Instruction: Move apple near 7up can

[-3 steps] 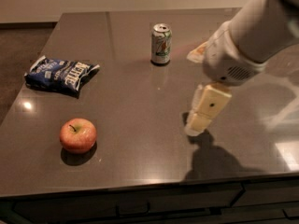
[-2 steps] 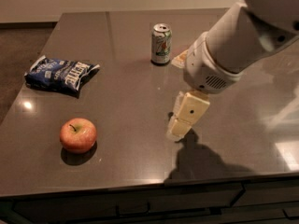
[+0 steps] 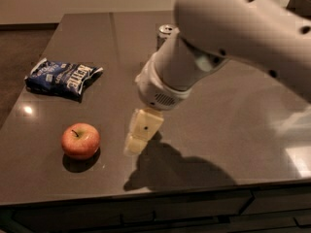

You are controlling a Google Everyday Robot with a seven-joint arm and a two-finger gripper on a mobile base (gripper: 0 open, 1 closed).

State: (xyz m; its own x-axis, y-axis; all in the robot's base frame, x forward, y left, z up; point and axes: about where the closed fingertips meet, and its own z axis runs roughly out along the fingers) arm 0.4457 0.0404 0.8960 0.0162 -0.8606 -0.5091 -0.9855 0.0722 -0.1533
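The red apple [image 3: 80, 140] with yellowish patches and a short dark stem sits on the dark table near its front left. The 7up can [image 3: 165, 33] stands upright at the back of the table; only its silver top and a strip of its side show behind my arm. My gripper [image 3: 136, 142] hangs from the big white arm just above the table, a short way right of the apple and apart from it. It holds nothing that I can see.
A blue chip bag [image 3: 62, 78] lies at the left, behind the apple. The table's front edge [image 3: 146, 191] runs just below the apple and gripper. My arm covers much of the table's back right.
My arm and gripper have swung left and toward the front, from right of the table's middle to close beside the apple. The apple, can and bag have not moved.
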